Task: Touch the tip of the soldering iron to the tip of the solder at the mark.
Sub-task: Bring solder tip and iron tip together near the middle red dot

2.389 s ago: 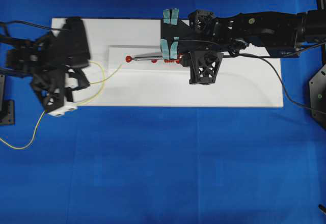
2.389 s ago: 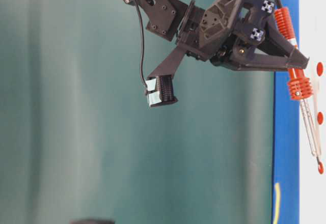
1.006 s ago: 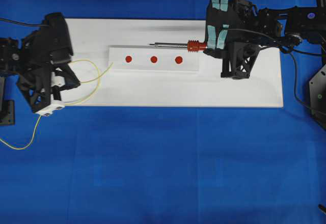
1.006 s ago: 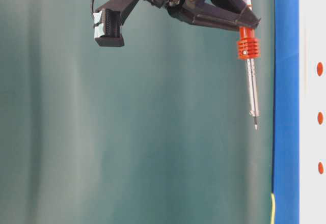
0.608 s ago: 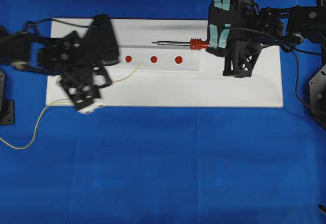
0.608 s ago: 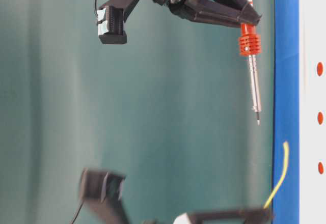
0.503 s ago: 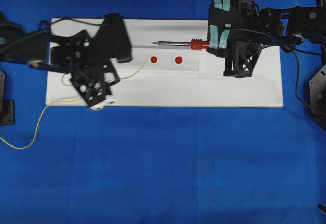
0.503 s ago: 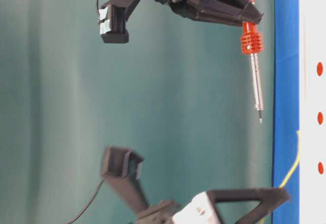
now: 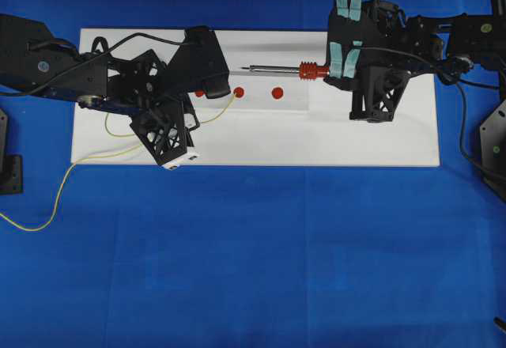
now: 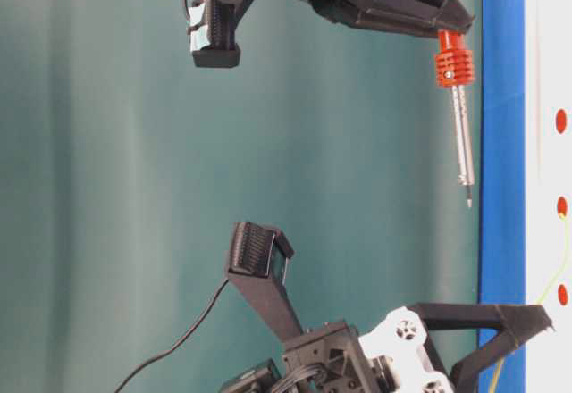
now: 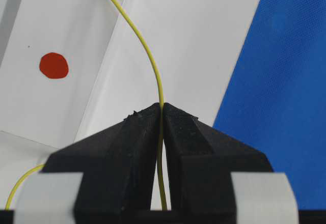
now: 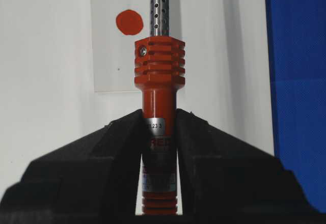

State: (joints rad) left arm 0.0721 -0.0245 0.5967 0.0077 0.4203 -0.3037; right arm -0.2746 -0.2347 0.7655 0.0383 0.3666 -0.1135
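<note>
soldering iron [image 12: 158,127] handle label "23 3", "RED"

matt black plastic with a faintly grainy printed surface on the left gripper [image 11: 162,113] and right gripper [image 12: 158,132]. smooth yellow coating, slightly glossy, on the solder [image 11: 148,51]. bright silver metal, perforated, on the shaft of the soldering iron [image 12: 159,71]; glossy orange-red ribbed plastic on its collar and handle. smooth matt white board [image 9: 316,138] with flat red dots [image 11: 54,65]. matt blue cloth-like cover on the counter [image 9: 277,253].
</note>
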